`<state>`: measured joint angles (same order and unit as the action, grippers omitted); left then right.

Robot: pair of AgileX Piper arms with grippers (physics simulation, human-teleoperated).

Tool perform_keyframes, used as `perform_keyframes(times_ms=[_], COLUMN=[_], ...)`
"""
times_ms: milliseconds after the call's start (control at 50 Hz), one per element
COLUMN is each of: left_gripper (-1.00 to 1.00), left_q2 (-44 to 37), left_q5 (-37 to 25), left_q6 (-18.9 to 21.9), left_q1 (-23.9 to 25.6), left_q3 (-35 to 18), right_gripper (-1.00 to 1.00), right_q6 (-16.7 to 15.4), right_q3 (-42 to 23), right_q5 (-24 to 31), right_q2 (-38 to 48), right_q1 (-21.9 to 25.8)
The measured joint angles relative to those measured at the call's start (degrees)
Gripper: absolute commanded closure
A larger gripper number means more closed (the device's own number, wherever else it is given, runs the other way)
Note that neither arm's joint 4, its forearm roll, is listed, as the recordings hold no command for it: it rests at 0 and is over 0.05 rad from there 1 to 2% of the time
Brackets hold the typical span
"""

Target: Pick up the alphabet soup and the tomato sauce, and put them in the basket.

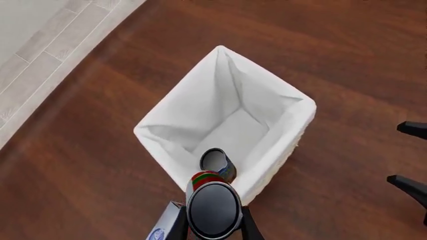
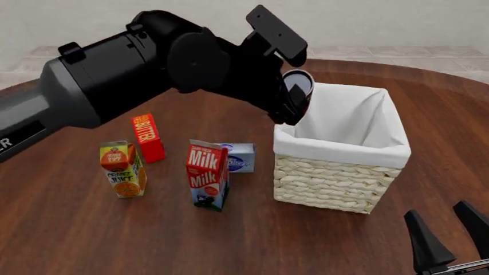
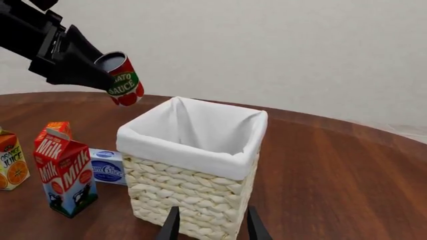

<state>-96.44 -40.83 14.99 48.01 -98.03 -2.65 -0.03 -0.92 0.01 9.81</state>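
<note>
Alphabet soup [image 1: 217, 164] inside basket [image 1: 288, 137]

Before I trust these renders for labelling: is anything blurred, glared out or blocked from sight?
Left wrist view: sharp, but the red-labelled tomato sauce can in the left gripper blocks the near rim of the white-lined wicker basket. Front view: the black left arm fills the upper left; even light, no glare. Right wrist view: crisp, with legible carton print.
</note>
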Motion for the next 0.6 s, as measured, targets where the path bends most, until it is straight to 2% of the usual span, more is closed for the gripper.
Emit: perform_keyframes(times_ms=[600], left_gripper=[1.00], left_q2=[-6.2], left_q5=[-0.2], left_q6=[-0.3], left_q1=[1.4], left_q3=[-6.4], right_gripper=[-1.00], right_q6=[0.6], right_q3=[0.0], right_q5=[-0.3], right_q2=[0.0], right_q1=[-0.1])
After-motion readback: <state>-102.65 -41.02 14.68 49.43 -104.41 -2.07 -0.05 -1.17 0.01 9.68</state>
